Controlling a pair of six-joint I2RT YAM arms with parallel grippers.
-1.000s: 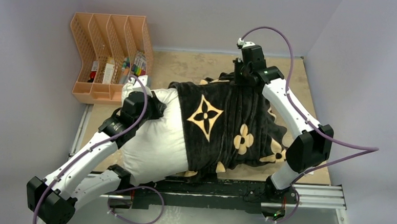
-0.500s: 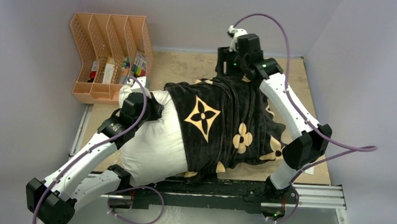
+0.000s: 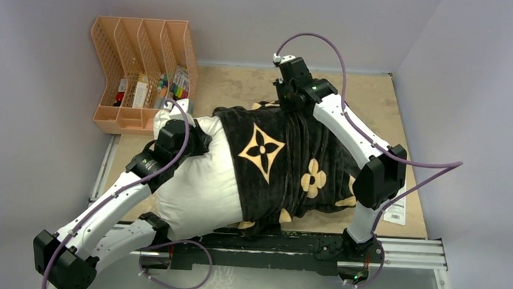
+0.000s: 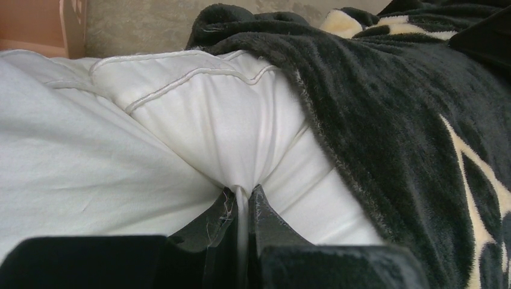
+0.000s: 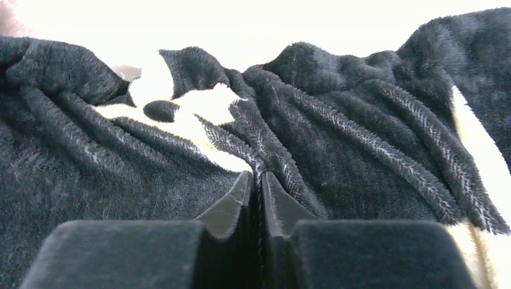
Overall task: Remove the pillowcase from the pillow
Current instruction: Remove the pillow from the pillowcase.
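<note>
The white pillow lies across the table's near left, its right half still inside the black pillowcase with tan flower and star motifs. My left gripper is shut on a pinch of the pillow's white fabric, seen between the jaws of the left gripper just left of the pillowcase's open edge. My right gripper is at the pillowcase's far edge. In the right wrist view the right gripper has its jaws closed on a fold of the black plush pillowcase.
An orange mesh desk organizer with pens and small items stands at the back left. Bare tan tabletop lies behind the pillow. A white paper label rests near the right edge. Grey walls enclose the table.
My right gripper let go of the pillowcase, moved left along its far edge and closed on it again. The left arm kept its grip and stayed put.
</note>
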